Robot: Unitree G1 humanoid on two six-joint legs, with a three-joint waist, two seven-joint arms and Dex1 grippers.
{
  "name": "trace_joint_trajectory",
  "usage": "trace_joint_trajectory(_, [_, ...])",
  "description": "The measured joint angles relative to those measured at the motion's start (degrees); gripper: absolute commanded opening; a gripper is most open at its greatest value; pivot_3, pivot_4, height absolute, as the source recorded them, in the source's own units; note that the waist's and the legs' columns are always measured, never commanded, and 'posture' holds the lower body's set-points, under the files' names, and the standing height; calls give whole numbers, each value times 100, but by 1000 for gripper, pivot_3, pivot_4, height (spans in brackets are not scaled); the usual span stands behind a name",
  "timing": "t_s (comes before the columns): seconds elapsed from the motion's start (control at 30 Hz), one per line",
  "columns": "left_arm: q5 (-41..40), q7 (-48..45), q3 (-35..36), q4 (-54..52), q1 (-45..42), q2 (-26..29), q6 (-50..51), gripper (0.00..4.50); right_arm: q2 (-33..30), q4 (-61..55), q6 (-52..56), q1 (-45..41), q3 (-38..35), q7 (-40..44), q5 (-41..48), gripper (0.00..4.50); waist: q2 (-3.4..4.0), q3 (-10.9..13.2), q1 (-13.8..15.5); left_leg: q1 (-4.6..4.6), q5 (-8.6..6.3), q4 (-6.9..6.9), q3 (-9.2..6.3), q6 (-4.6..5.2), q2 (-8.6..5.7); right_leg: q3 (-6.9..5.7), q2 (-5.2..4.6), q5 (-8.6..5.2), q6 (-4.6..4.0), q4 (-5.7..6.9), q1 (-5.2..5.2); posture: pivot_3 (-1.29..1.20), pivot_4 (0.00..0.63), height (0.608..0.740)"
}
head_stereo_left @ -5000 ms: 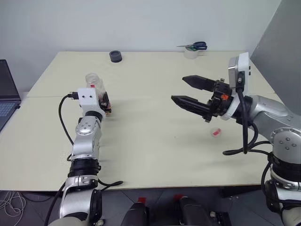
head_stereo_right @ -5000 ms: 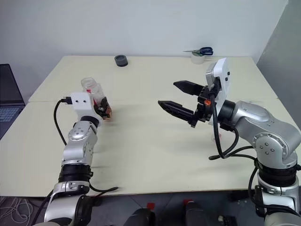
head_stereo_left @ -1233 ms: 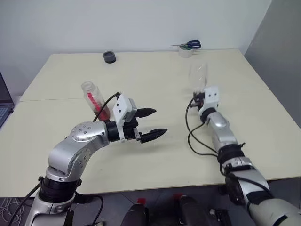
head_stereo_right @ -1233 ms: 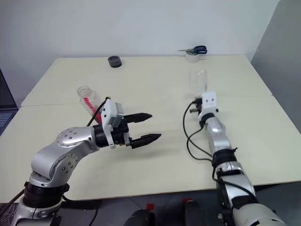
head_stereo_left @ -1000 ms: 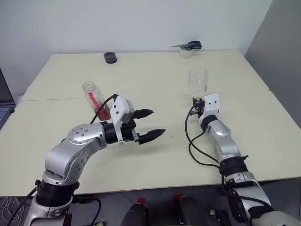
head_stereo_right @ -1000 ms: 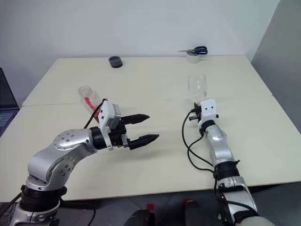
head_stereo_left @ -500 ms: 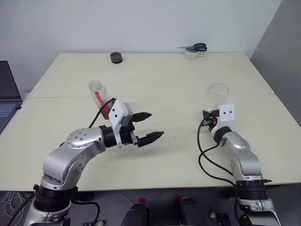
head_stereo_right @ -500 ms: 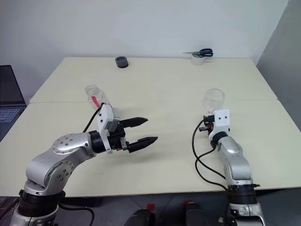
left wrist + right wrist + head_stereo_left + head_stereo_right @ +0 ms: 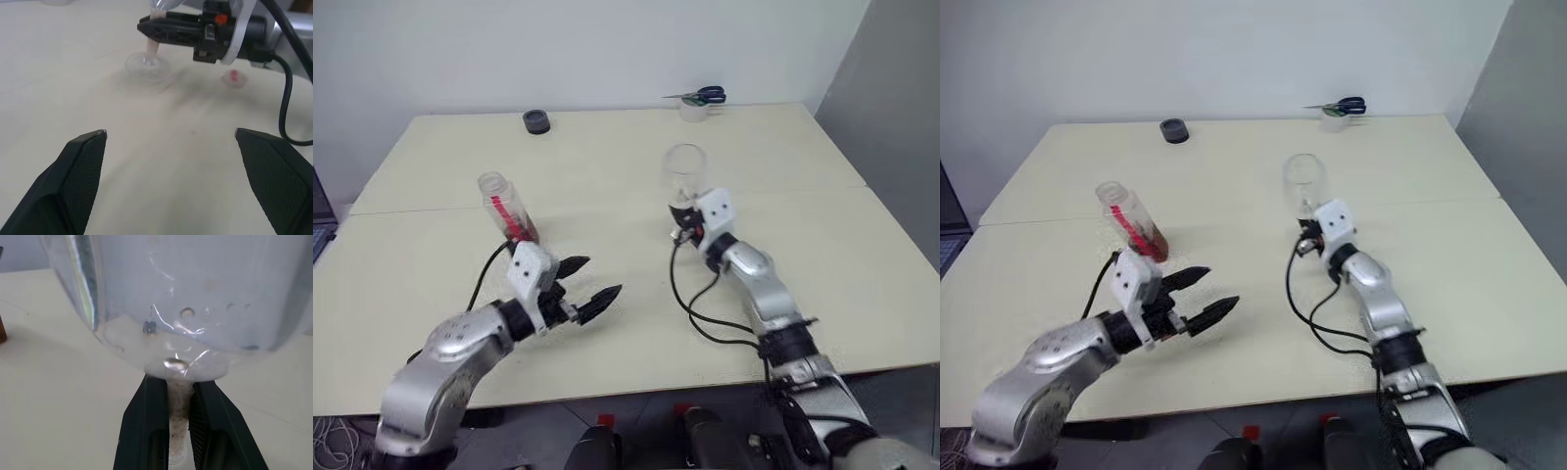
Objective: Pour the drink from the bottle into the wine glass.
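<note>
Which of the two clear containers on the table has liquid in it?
The small clear plastic bottle with the red label strip: reddish-brown drink sits at its bottom. The clear stemmed wine glass is empty.

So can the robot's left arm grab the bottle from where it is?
Probably yes. The left gripper is open and empty, the bottle stands close behind it on the table, and nothing sits between them.

My right pincer (image 9: 178, 428) now carries the wine glass (image 9: 685, 174) leftward toward the table's middle, while my empty left pincer (image 9: 591, 287) moves level.
</note>
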Motion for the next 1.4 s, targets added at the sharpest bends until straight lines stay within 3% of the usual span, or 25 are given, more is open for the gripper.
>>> trace_joint_trajectory(0.33, [632,1137,391,-729,1306,-693,-319,4500,515,2748,-1096,-1205,-23,156,-183,266,0,0,44,-2,-1,0,-3,1,1,-4,0,0,-2,2,0,0,150,740])
trace_joint_trajectory(0.6, [677,1369,418,-909,1344,-767,-347,4500,592,3445,-1591,-1421,-184,221,-236,266,1,-1,32,5,-1,0,-2,2,1,-3,2,0,-2,6,5,0,150,740])
trace_joint_trajectory(1.0, [678,1293,413,-645,1010,-759,-367,4500,566,3651,-1586,-1288,-185,247,-451,4447,1,-1,29,4,0,1,-4,1,1,-5,3,1,-2,6,5,0,150,740])
trace_joint_trajectory(1.2, [678,1100,420,-312,583,-609,-371,4500,367,2818,-1263,-764,-238,641,-386,4481,1,-1,41,2,0,1,-6,1,-1,-6,2,1,-2,5,6,0,150,740])
trace_joint_trajectory(1.3, [690,1056,592,-80,495,-513,-387,4500,-65,1725,-771,-136,-237,1015,-249,4481,2,-1,60,-2,-1,1,-9,1,-1,-8,0,0,-2,1,4,0,150,740])
trace_joint_trajectory(1.4, [827,1091,767,173,436,-473,-555,4500,-895,-17,164,702,-289,1503,12,4481,3,0,141,-11,-1,2,-14,2,-1,-12,-2,0,-1,-5,2,0,150,740])
